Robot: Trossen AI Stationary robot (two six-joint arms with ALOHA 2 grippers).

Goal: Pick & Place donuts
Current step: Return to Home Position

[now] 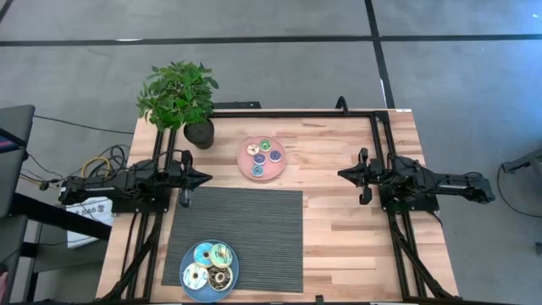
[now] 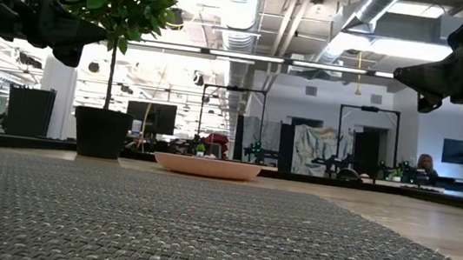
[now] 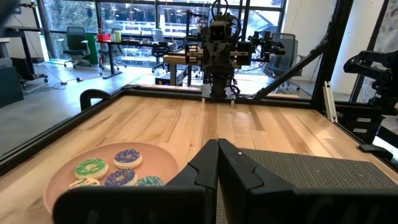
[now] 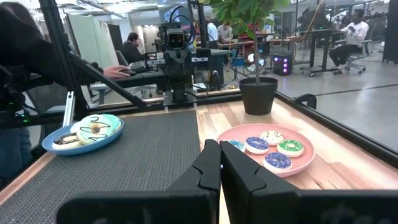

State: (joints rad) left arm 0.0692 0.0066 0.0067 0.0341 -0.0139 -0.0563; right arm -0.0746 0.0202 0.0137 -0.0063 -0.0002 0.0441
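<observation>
Several small donuts (image 1: 262, 158) lie on a pink plate (image 1: 247, 169) beyond the mat's far edge; they also show in the left wrist view (image 3: 113, 173) and the right wrist view (image 4: 268, 146). Several larger donuts (image 1: 211, 265), iced teal, pale green, cream and brown, lie on a blue plate (image 1: 188, 288) at the mat's near left corner. My left gripper (image 1: 206, 178) hovers shut left of the pink plate, well above the table (image 2: 94, 34). My right gripper (image 1: 341, 174) hovers shut to the plate's right (image 2: 402, 75). Neither holds anything.
A grey woven mat (image 1: 254, 246) covers the table's near middle. A potted plant (image 1: 179, 97) stands at the far left corner, its pot (image 4: 258, 94) close to the pink plate. Bare wood (image 1: 356, 229) lies right of the mat. People sit in the room behind.
</observation>
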